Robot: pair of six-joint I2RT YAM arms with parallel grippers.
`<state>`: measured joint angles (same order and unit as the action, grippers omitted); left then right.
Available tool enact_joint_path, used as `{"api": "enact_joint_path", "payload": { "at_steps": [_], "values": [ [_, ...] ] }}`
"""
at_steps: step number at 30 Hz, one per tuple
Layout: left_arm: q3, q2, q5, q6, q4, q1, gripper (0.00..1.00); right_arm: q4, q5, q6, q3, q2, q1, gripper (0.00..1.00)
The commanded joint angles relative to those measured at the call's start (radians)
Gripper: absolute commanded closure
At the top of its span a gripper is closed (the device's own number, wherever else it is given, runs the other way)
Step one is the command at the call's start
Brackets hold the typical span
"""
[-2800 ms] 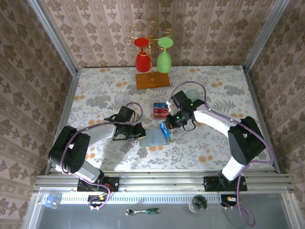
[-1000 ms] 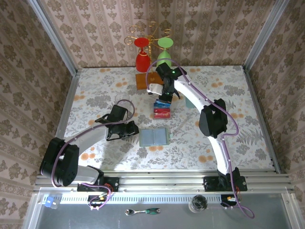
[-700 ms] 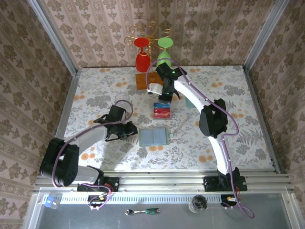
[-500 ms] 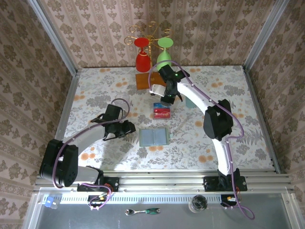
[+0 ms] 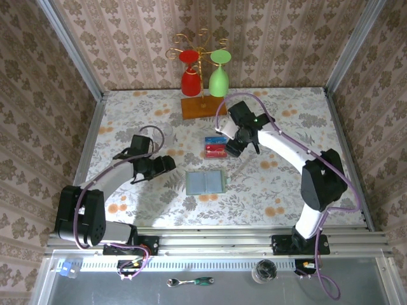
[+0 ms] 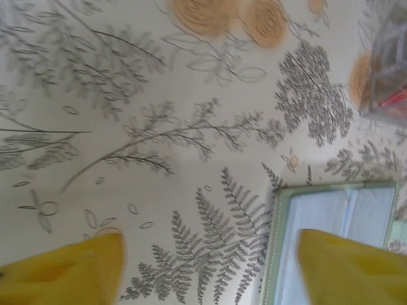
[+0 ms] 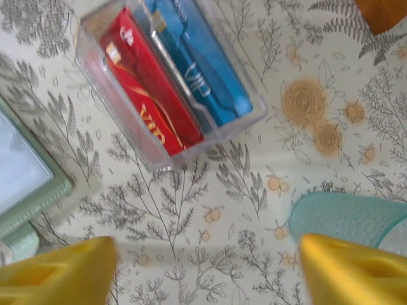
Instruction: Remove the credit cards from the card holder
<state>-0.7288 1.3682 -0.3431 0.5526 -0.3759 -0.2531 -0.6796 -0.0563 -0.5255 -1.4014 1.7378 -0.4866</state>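
Bare worktop (image 5: 273, 190) lies open in front and right of the card holder (image 5: 206, 182); beyond it stand the clear tray (image 7: 213, 138), teal cup (image 7: 343, 219) and glass rack (image 5: 203, 108).

"VIP" on the red card (image 7: 147, 95) and the blue card (image 7: 198, 67)

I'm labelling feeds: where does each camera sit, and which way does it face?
Top external: above and behind the bases, looking down at the table; left arm and right arm show.
Left wrist: on the left arm, facing down at the card holder; left gripper shows yellow fingers.
Right wrist: on the right arm, facing down at the clear tray of credit cards; right gripper shows fingers.
Shared: both wrists see card holder and tray.
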Motion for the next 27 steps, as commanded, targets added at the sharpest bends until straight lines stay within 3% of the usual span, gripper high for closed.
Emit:
{"api": "enact_joint_path", "payload": {
  "at_steps": [1, 8, 17, 23, 27],
  "values": [
    [-0.029, 0.005, 0.043, -0.06, -0.046, 0.035, 0.01, 0.097, -0.06, 0.072, 0.096, -0.082, 0.015, 0.0],
    [-0.05, 0.008, 0.139, -0.113, -0.064, 0.105, 0.0, 0.26, -0.177, 0.18, 0.314, -0.196, 0.054, 0.0],
    [-0.078, -0.009, 0.462, -0.212, -0.013, 0.14, 0.0, 0.55, -0.206, 0.387, 0.592, -0.328, 0.228, 0.0],
    [-0.029, -0.067, 0.627, -0.278, 0.114, 0.178, 0.0, 0.817, -0.188, 0.501, 0.75, -0.372, 0.351, 0.0],
    [0.104, -0.112, 0.706, -0.394, 0.391, 0.191, 0.0, 1.005, -0.206, 0.523, 0.823, -0.36, 0.392, 0.0]
  ]
}}
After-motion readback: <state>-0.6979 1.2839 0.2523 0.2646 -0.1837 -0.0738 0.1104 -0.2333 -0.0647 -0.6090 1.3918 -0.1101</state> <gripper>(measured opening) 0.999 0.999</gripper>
